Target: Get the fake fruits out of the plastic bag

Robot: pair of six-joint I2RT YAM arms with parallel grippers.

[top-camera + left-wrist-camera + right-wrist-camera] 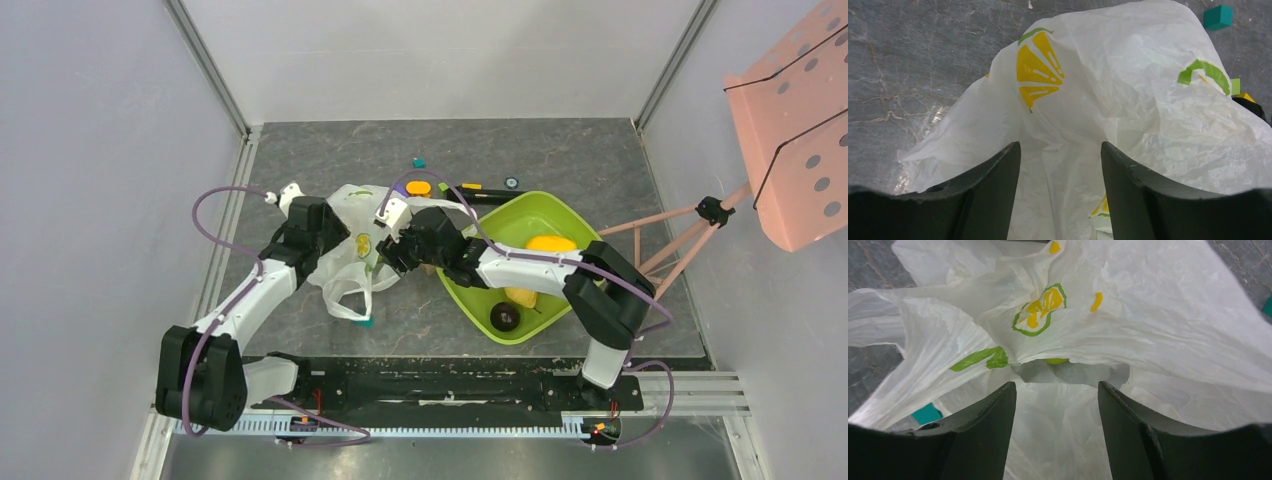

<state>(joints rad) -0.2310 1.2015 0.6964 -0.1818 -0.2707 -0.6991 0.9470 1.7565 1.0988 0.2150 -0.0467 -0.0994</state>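
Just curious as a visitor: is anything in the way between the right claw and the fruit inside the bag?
Yes, the plastic bag itself. From the right wrist, only a sliver of a yellow-green fruit shows through a small gap; crinkled film sags over the rest, just ahead of the open right claw.

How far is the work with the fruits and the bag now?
Done: a yellow-orange fruit, a yellow fruit and a dark ball lie in the green tray. In hand: the left gripper and the right gripper, both open, are at the plastic bag. Remaining: a yellow-green fruit shows inside the bag's mouth; others may be hidden.
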